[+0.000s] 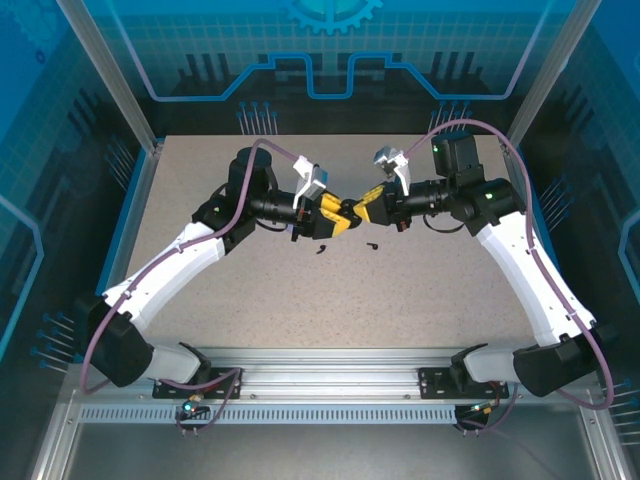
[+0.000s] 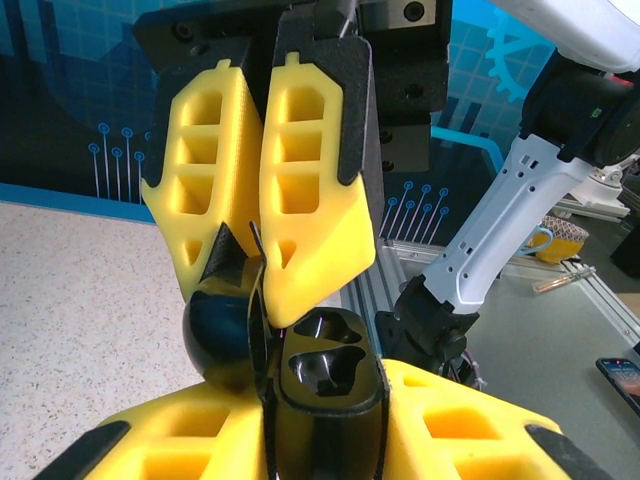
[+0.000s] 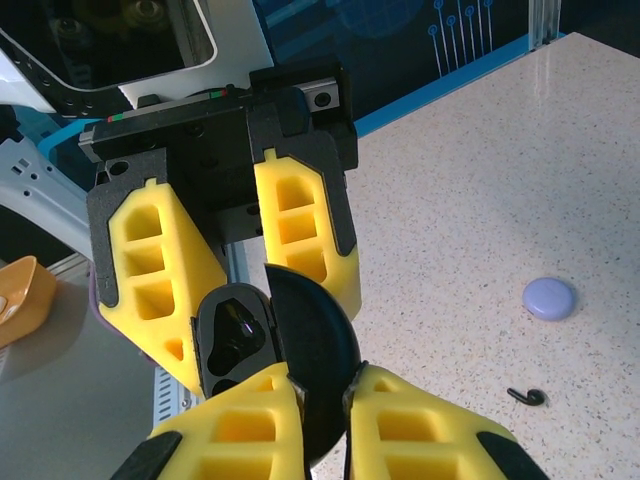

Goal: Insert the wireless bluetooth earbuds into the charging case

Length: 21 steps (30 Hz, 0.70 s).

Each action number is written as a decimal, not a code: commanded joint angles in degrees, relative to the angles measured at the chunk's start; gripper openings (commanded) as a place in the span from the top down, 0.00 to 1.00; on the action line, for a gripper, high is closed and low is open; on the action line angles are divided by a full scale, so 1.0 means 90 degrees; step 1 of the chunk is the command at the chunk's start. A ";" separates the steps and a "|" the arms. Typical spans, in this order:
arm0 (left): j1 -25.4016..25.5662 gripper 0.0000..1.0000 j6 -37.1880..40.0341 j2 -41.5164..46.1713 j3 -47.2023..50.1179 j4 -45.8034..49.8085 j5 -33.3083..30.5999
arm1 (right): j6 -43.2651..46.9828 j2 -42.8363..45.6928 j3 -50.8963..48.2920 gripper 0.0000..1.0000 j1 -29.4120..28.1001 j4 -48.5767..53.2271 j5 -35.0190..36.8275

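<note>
Left fingers [image 2: 450, 430]: you have them clenched on the charging case [image 2: 325, 375] base.
Right fingers [image 3: 420, 425]: clenched on its opened lid [image 3: 312, 335].
Earbuds [image 1: 322, 249] [image 1: 372, 246]: loose on the surface [image 1: 300, 300], just near of the case.

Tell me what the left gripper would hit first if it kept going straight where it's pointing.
The right gripper, most likely: it faces the left gripper head-on, with the open charging case gripped between them, so its yellow fingers lie just past the case.
</note>
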<state>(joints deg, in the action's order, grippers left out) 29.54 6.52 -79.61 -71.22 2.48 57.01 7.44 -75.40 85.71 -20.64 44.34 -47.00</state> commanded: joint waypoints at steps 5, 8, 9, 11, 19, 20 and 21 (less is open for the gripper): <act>0.0067 0.71 -0.0051 -0.0168 -0.0198 -0.0002 0.0092 | -0.0113 0.0215 -0.0020 0.97 0.0040 -0.0281 -0.0523; 0.0058 0.69 -0.0070 -0.0177 -0.0200 -0.0005 0.0063 | -0.0132 0.0233 -0.0022 0.98 0.0045 -0.0302 -0.0529; 0.0061 0.68 -0.0069 -0.0185 -0.0202 -0.0003 0.0060 | -0.0134 0.0238 -0.0016 0.98 0.0045 -0.0303 -0.0521; 0.0061 0.66 -0.0093 -0.0185 -0.0202 0.0001 0.0024 | -0.0143 0.0260 -0.0024 0.99 0.0048 -0.0322 -0.0520; 0.0065 0.67 -0.0198 -0.0217 -0.0201 -0.0041 0.0011 | -0.0195 0.0264 -0.0064 1.00 0.0072 -0.0385 -0.0502; 0.0061 0.68 -0.0198 -0.0207 -0.0206 -0.0051 0.0022 | -0.0190 0.0262 -0.0063 1.00 0.0082 -0.0377 -0.0496; 0.0062 0.69 -0.0205 -0.0197 -0.0210 -0.0042 0.0023 | -0.0192 0.0253 -0.0065 1.00 0.0077 -0.0376 -0.0486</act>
<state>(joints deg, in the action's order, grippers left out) 30.02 5.65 -80.58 -71.68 2.28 57.71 6.42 -74.59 85.43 -20.08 41.93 -47.42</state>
